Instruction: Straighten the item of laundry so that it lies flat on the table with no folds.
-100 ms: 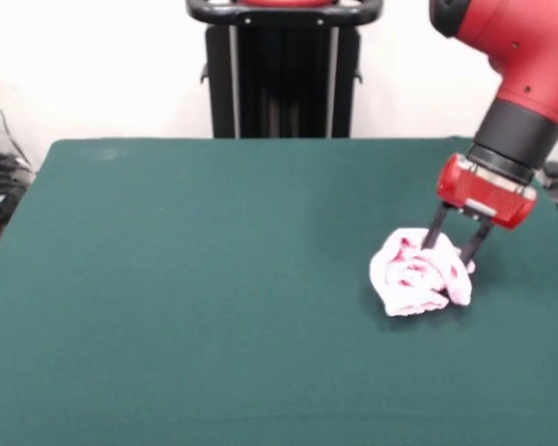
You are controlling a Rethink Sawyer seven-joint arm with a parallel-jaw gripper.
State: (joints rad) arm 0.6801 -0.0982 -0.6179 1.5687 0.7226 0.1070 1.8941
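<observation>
Item of laundry (418, 272) bunched, no clear long axis, spread pincer (450, 245) tips seemingly touching it, table (186, 279).

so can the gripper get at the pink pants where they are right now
Probably yes. The gripper is already down at the far edge of the crumpled pants, its two fingers apart, with nothing else on the table near them to block it.

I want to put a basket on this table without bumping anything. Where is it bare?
The table is bare from the picture's left edge to the laundry. Crowded only at right, where the end effector meets it.
</observation>
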